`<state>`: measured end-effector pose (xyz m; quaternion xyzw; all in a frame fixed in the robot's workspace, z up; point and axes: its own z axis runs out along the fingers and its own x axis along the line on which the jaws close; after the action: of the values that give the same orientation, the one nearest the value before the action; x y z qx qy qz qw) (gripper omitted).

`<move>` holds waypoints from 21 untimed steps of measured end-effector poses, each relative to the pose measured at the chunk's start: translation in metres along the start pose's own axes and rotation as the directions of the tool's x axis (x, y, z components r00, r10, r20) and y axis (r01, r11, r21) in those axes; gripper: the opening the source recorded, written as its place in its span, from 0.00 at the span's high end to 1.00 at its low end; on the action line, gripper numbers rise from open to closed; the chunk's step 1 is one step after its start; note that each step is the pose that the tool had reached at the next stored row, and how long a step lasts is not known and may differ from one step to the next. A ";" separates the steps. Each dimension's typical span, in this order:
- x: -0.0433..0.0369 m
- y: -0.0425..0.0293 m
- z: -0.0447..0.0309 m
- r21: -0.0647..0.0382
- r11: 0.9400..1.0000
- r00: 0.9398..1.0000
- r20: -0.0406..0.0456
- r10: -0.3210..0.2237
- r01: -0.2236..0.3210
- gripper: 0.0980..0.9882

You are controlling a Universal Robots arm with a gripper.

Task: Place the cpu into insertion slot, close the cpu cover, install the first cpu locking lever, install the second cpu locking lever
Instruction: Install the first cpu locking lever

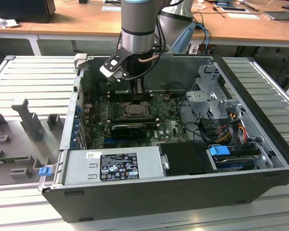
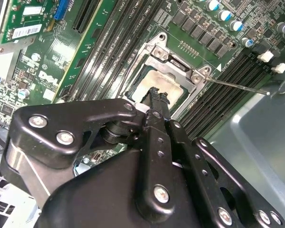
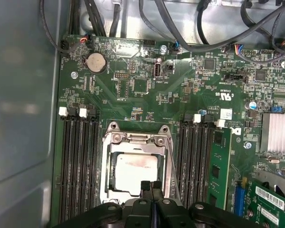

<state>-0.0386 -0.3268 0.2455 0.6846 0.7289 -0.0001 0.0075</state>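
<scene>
The cpu (image 3: 133, 170) lies flat in the insertion slot (image 3: 106, 190), its pale metal top showing through the square opening of the cpu cover (image 3: 137, 139). The cover lies down over the socket. My gripper (image 3: 151, 185) is shut with its black fingertips together, and nothing shows between them. The tips sit at the edge of the cpu (image 2: 154, 85), on the side away from the hinge of the cover (image 2: 173, 61). A thin metal locking lever (image 2: 237, 86) sticks out from the socket's corner across the memory slots. In the exterior view my gripper (image 1: 136, 96) hangs just above the insertion slot (image 1: 133, 109).
Long black memory slots (image 3: 78, 166) flank the socket on both sides. A black graphics card (image 1: 129, 129), a power supply (image 1: 113, 164), a drive cage (image 1: 214, 98) and loose cables (image 3: 218, 28) crowd the open case. The grey case wall (image 3: 19, 95) stands close beside the board.
</scene>
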 end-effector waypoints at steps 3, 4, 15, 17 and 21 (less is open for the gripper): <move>0.0000 0.0000 -0.0020 0.000 1.000 1.000 0.000 0.000 0.000 0.99; 0.0000 0.0000 -0.0035 0.000 1.000 1.000 0.000 0.000 0.000 0.99; -0.0002 0.0001 -0.0215 -0.001 1.000 1.000 -0.001 -0.028 0.028 0.99; -0.0002 0.0001 -0.0216 -0.001 0.998 0.998 -0.001 -0.066 0.066 0.99; -0.0002 0.0001 -0.0216 -0.002 0.987 0.987 -0.002 -0.162 0.162 0.99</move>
<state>-0.0387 -0.3267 0.2671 0.6229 0.7823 0.0007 0.0073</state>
